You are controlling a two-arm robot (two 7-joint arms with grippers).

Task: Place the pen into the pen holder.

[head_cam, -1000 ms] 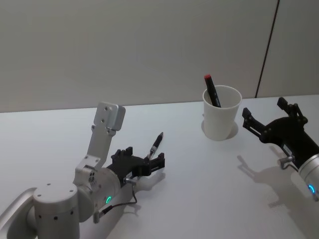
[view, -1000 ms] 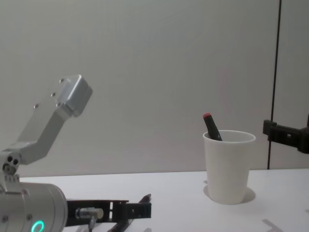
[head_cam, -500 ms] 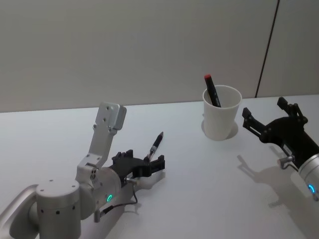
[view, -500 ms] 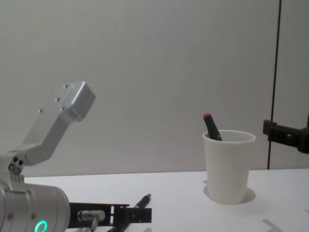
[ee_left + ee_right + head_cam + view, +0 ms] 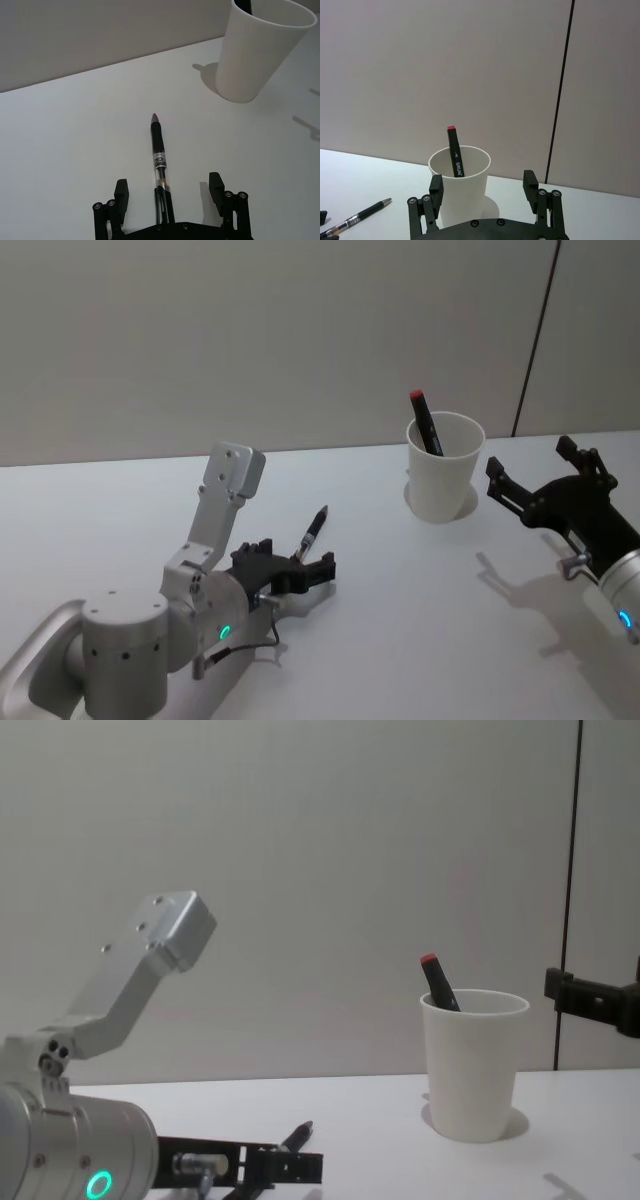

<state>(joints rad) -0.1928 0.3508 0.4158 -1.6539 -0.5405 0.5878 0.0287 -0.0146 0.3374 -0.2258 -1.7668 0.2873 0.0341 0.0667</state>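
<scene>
Wall point(image 5: 250, 330): plain grey panels behind the scene, split by one dark seam at the right.
Bench point(image 5: 420, 620): white and bare apart from the task's things and their shadows.
Left pincer point(image 5: 169, 182): low over the bench, fingers apart, one on each side of the pen's rear end; no finger appears to touch the barrel, so the grasp looks not yet made.
Right pincer point(image 5: 529, 454): parked just to the right of the cup, fingers apart, holding nothing; it stands near enough to crowd a delivery from that side.
Pen holder point(image 5: 443, 475): white paper cup, upright near the bench's far edge, well apart from the pen.
Pen point(image 5: 159, 155): black, lying flat on the bench, tip aimed toward the wall, left of the cup. Closing, lifting, carrying and dropping all appear to lie ahead.
Marker point(image 5: 424, 420): black with a red cap, already in the cup, leaning on its rim; most of the mouth looks free, but the incoming pen must clear it.
</scene>
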